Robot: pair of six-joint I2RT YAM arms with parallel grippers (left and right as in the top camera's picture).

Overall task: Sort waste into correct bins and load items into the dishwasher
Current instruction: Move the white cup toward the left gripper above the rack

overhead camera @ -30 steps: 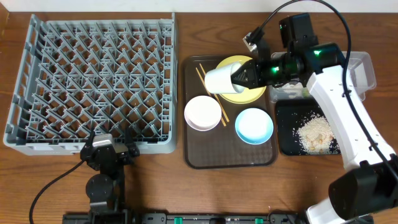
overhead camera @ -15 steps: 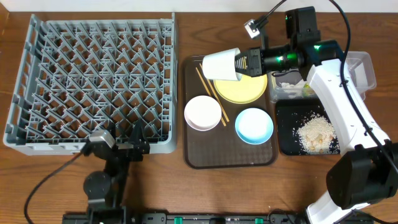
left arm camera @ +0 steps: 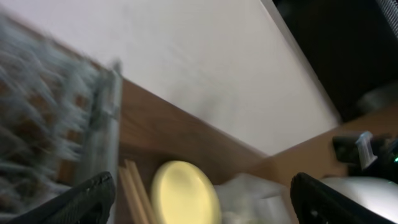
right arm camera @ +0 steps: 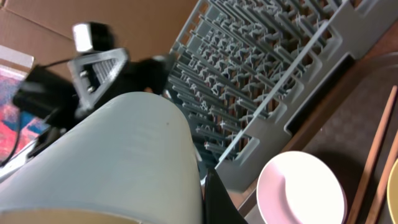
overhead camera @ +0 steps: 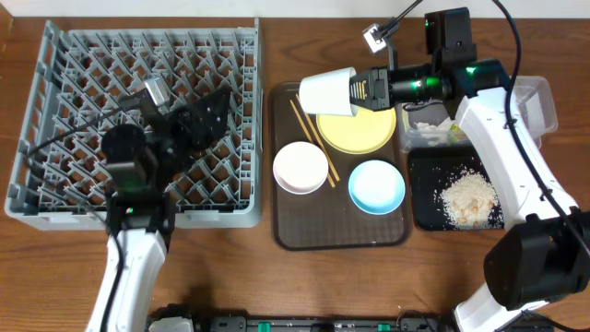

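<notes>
My right gripper [overhead camera: 358, 89] is shut on the small white cup [overhead camera: 327, 92] and holds it on its side above the far end of the brown tray; the cup fills the lower left of the right wrist view [right arm camera: 124, 162]. Below it lie the yellow plate [overhead camera: 361, 132], two chopsticks [overhead camera: 313, 138], the white bowl [overhead camera: 300, 168] and the light blue bowl [overhead camera: 376, 185]. The grey dish rack [overhead camera: 83, 101] stands at the left. My left gripper [overhead camera: 210, 112] hovers open and empty over the rack's right part; its wrist view [left arm camera: 204, 183] shows the plate [left arm camera: 186, 193] and chopsticks [left arm camera: 130, 186], blurred.
The dishes sit on a brown serving tray [overhead camera: 341, 232]. At the right, a clear tub [overhead camera: 539, 97] holds white paper scraps [overhead camera: 429, 120]. A black tray [overhead camera: 422, 194] holds rice crumbs [overhead camera: 466, 198]. The right wrist view shows the rack [right arm camera: 267, 62] and white bowl [right arm camera: 305, 190].
My left arm has risen from the table's front edge to above the rack. My right gripper has carried the cup up and back a little, then held nearly still.
</notes>
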